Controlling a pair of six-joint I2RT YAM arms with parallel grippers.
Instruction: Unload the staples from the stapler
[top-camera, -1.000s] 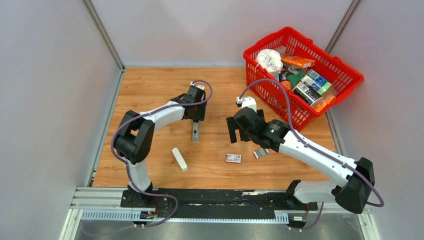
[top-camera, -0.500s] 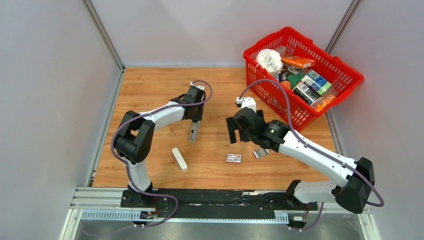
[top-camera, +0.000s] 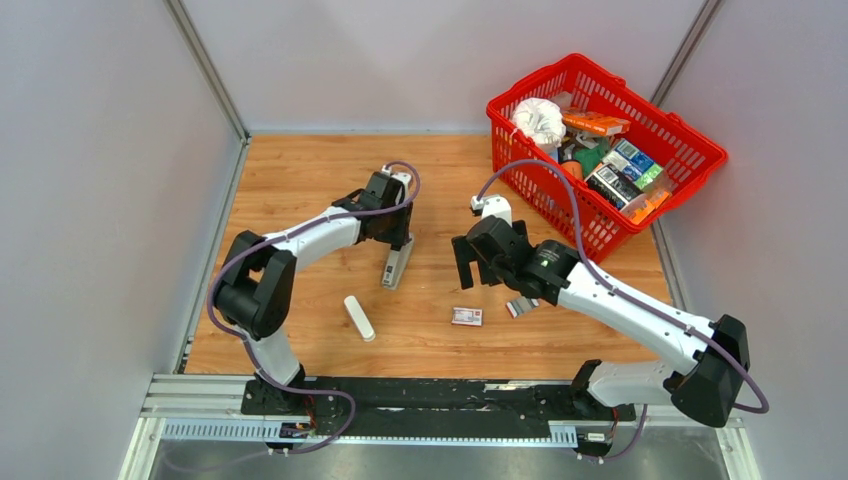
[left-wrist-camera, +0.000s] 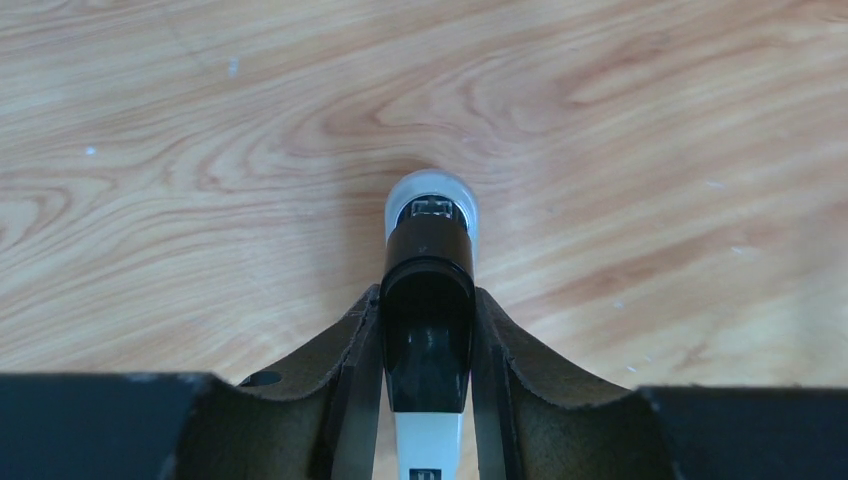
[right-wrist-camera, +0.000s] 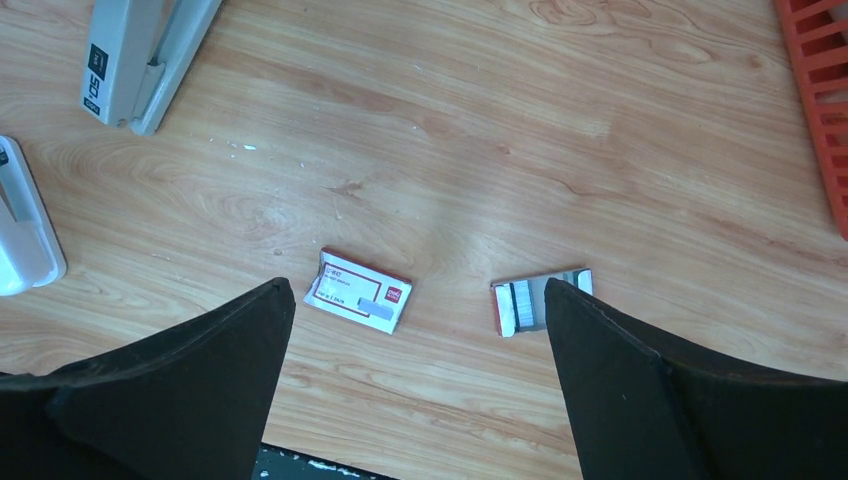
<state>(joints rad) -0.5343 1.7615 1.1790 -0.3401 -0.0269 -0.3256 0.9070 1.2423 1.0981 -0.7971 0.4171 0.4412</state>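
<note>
- Grey stapler (top-camera: 395, 268) is grasped tight by the left hand (top-camera: 392, 245).
- Right hand (top-camera: 478, 272) is released; a red-and-white box (top-camera: 467, 316) lies on the counter (top-camera: 300, 180) at its 6 o'clock.

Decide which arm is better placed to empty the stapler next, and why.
Left. The left gripper is shut on the stapler; the right gripper hangs open, apart from it.

a light wooden table top (top-camera: 300, 180) with wavy grain lies inside a plain booth. matte grey panels close it in: a left wall (top-camera: 100, 200), a back wall (top-camera: 440, 60) and a right wall (top-camera: 780, 250), joined at the far corners by slim metal posts (top-camera: 207, 65). a slotted aluminium rail (top-camera: 200, 400) runs along the near edge. the light is even and the shadows are soft.
</note>
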